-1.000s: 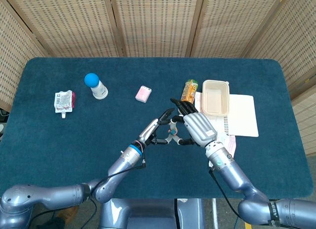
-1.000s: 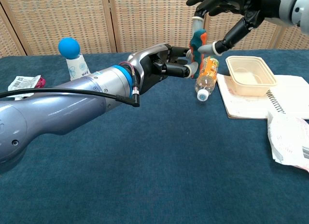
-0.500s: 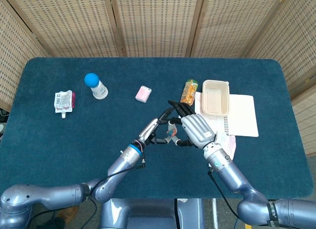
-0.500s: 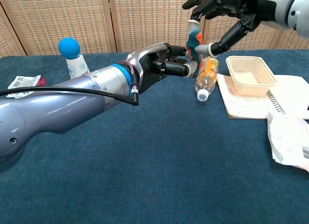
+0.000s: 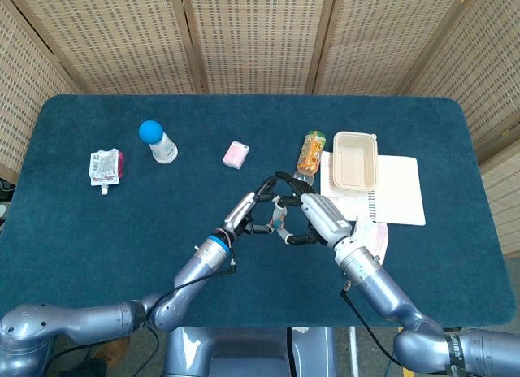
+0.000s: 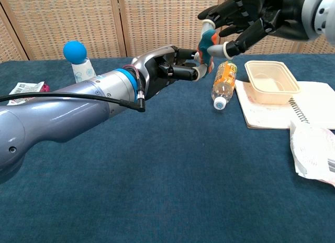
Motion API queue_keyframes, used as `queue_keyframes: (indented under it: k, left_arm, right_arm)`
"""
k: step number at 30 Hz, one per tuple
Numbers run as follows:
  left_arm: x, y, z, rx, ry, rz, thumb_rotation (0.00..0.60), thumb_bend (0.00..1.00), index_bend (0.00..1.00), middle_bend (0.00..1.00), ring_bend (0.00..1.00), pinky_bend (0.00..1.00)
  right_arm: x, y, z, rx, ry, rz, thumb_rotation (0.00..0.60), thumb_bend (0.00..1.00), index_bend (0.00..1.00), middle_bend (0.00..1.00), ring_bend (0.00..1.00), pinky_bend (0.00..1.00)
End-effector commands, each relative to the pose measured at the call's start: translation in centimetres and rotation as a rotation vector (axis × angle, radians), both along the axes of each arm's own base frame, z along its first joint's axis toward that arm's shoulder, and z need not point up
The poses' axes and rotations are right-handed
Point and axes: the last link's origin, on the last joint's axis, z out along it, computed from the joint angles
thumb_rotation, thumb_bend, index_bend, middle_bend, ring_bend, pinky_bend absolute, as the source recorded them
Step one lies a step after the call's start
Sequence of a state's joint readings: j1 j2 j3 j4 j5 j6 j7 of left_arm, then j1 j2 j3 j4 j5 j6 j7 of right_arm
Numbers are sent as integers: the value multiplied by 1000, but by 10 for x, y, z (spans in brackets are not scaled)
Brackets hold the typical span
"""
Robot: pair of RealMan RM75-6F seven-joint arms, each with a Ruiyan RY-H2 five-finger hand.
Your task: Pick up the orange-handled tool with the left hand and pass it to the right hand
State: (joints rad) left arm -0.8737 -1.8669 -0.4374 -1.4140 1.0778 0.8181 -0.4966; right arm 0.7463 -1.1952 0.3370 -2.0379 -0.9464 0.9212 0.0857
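At frame centre our left hand (image 6: 175,70) pinches the tool (image 6: 205,44), light and rigid we judge; our right hand (image 6: 251,15), fingers closing, should take its upper handle.

Blue ball on an upturned paper cup, pink packet (image 5: 236,154), orange bottle (image 6: 223,81), tan container (image 5: 355,161), notebook (image 5: 402,190), pouch (image 5: 105,166).
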Motion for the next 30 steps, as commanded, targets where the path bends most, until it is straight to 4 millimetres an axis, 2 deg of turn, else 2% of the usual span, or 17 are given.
queue_keyframes:
  k: [1,8,18,24,27,28,30]
  left_arm:
    - [-5,3,3,11,5,10,600,535,701,0,0,0]
    - [-26,15,12,41,30,49,600,535,704,0,0,0]
    - [-71,32,40,103,72,113,600,535,705,0,0,0]
    - [-102,44,68,157,122,149,600,535,705,0,0,0]
    - [-122,48,84,195,165,166,600,535,707,0,0,0]
    - [-136,51,96,231,204,174,600,536,708,0,0,0]
    - [-146,52,106,255,236,175,600,536,712,0,0,0]
  right_arm:
    - [-5,-2,5,24,-22,-32,600,925,958,89,0,0]
    - [-17,-6,12,52,-65,-84,600,935,968,95,0,0]
    - [-40,-18,33,21,-108,-147,600,937,968,96,0,0]
    - [-57,-21,43,-9,-95,-179,600,937,968,96,0,0]
    - [-68,-23,48,-26,-82,-197,600,937,968,95,0,0]
    - [-74,-24,50,-38,-71,-209,600,937,968,95,0,0]
    - [-79,-25,52,-48,-59,-215,600,937,968,96,0,0]
